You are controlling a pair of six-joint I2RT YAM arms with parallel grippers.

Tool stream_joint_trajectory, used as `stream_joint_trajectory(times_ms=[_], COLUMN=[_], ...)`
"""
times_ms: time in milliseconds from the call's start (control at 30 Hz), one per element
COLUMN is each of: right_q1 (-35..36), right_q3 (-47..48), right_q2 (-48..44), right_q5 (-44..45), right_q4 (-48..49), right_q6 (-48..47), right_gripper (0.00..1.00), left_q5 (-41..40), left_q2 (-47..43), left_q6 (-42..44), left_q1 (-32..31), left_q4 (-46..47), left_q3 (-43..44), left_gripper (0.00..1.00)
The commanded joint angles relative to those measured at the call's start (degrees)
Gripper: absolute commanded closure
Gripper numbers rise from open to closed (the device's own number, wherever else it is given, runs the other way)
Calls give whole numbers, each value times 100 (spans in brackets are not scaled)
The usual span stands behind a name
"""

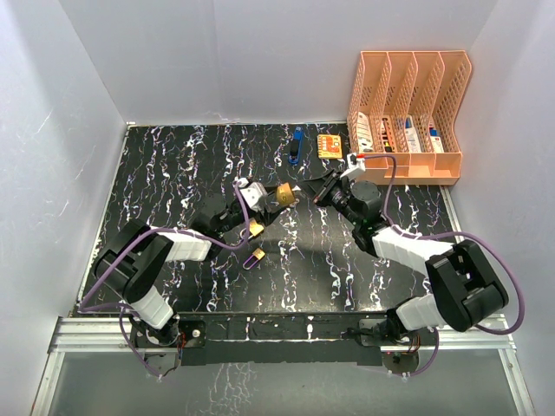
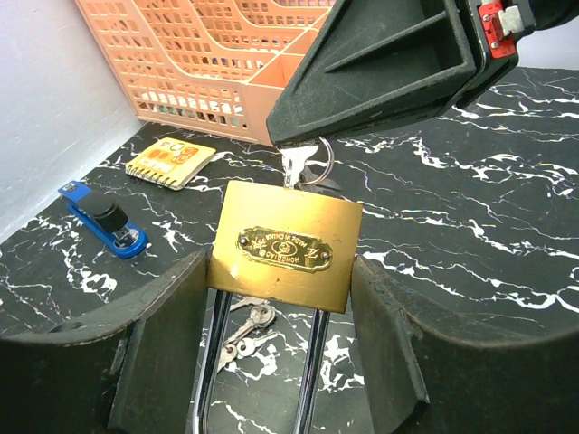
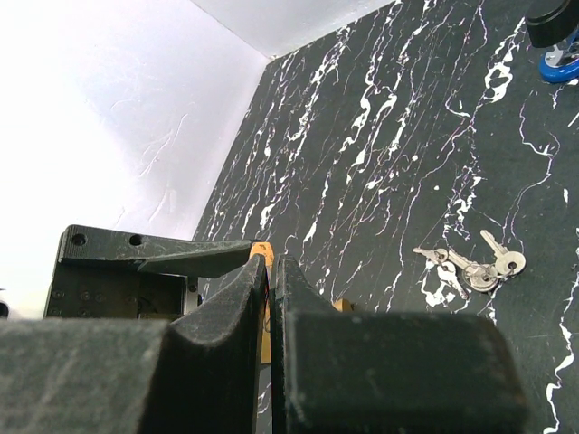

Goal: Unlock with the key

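Left gripper [image 2: 280, 312] clamped on brass padlock [image 2: 285, 244], shackle [image 2: 313, 380] toward the wrist. Right gripper [image 2: 291, 140] pinched shut on small silver key [image 2: 293, 168], tip meeting padlock's far edge, perhaps in the keyhole. Loose keys [image 2: 246, 333] lying on black marbled table [image 2: 470, 226] just underneath.

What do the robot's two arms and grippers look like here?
The left arm and right arm both mix bulky black joint housings with white link shells, each trailed by a looping purple cable. The left gripper and right gripper have broad matte black wedge-shaped fingers; a small red-and-white connector sits by the right one.
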Motion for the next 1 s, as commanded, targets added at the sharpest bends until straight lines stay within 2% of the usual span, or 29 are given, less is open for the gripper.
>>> stream_joint_trajectory(times_ms=[0,533,833,967], right_q1=[68,64,65,58], right_q3=[307,914,974,1069], right_q2=[163,628,759,906], right_q5=[-308,-1193,-1469,-1508], right_q4=[121,-364,-328,-510], right_q6=[29,-586,-465,-260], right_gripper=[100,100,100,100], left_q5=[-88,711,656,343], left_q2=[-102,-296,-320,-362], left_q6=[-37,-92,-39,-53], left_q1=[-135,-175,-172,-186], left_q4=[1089,360,330,209], left_q3=[380,1262,1337,1353], left_gripper=[100,100,100,100])
